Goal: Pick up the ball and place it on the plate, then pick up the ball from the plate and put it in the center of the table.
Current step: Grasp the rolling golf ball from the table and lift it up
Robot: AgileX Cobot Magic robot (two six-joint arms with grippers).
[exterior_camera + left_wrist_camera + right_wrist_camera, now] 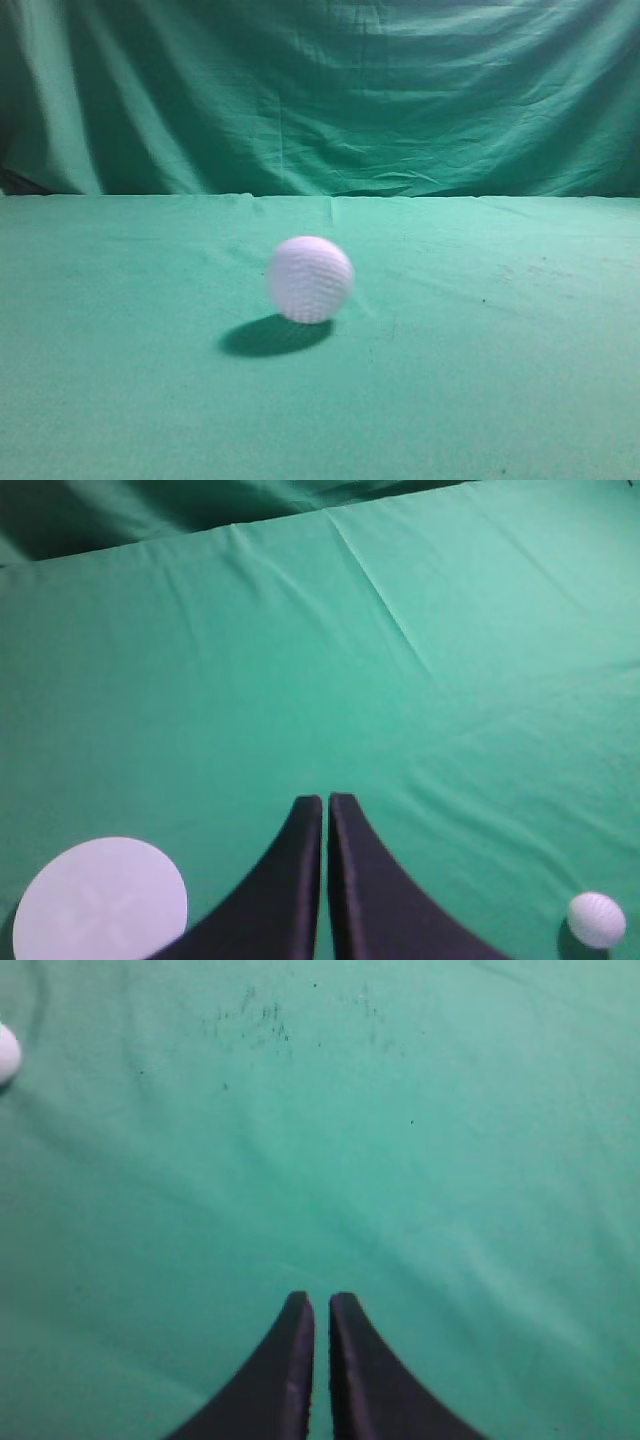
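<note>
The golf ball (pixel 310 279) sits alone on my worktop (pixel 520 380), near the middle of the green cloth in the exterior view, with its shadow thrown to the left and toward the camera. Its dimples show, but I can read no brand, number or other writing on it; the picture is too soft for that.

My left end effector (pixel 326 810) hangs above the cloth with its two black fingers (pixel 300 880) pressed almost together, only a thin slit between them, and nothing held. In that wrist view the golf ball (pixel 597 919) lies well off to the right of the fingers, apart from them, and a white plate (pixel 100 900) lies flat on the cloth to their left. The plate looks plain and smooth, no legible lettering.

My right end effector (pixel 321 1300) is likewise nearly closed and holds nothing, over bare cloth with a few dark specks. The ball (pixel 6 1053) just shows at the left edge, far from the fingertips
</note>
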